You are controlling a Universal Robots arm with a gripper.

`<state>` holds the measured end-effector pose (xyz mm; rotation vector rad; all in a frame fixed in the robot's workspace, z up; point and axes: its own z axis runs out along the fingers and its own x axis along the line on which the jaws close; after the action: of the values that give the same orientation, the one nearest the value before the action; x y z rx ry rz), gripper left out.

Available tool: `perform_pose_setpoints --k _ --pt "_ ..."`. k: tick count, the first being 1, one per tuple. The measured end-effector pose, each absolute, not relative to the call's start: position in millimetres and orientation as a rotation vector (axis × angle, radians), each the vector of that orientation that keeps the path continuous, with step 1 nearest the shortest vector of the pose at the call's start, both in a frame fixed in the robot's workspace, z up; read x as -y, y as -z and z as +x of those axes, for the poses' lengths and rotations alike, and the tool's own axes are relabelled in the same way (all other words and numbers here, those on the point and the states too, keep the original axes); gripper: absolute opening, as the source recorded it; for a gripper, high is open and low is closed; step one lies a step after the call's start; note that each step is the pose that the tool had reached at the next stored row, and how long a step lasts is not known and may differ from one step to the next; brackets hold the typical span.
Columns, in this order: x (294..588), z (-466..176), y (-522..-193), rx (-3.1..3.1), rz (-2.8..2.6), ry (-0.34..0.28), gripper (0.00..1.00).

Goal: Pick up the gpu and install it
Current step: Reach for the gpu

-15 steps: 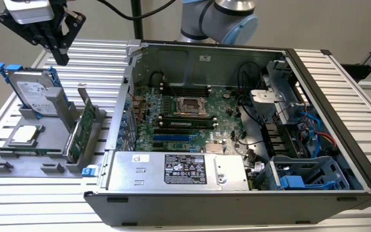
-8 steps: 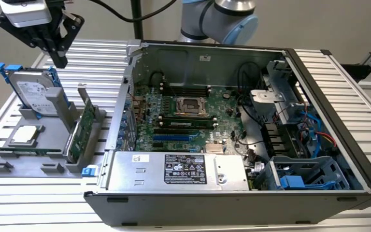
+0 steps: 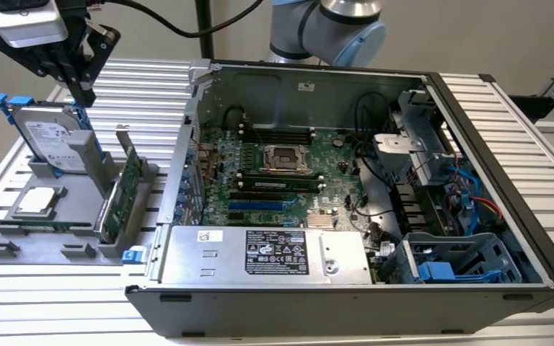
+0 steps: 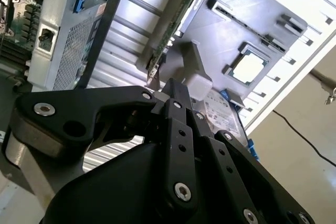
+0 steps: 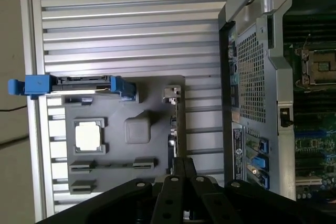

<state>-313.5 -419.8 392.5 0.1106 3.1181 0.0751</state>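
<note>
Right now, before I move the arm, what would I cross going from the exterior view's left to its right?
From the left: hard drive in its blue caddy → gpu standing on edge → processor socket on the motherboard in the open case → drive cage with blue tabs.

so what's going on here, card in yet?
Not yet. The arm's gripper hangs shut and empty above the grey parts holder, close to the hard drive standing in it. The graphics card stands on edge in the same holder, untouched, beside the open computer case.
</note>
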Motion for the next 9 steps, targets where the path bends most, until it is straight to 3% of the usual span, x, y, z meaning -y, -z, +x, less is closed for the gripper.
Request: perform_pose_setpoints --k 9 --pt "429.3 -317.4 -392.5 -3.118 0.111 -0.075 0.0"
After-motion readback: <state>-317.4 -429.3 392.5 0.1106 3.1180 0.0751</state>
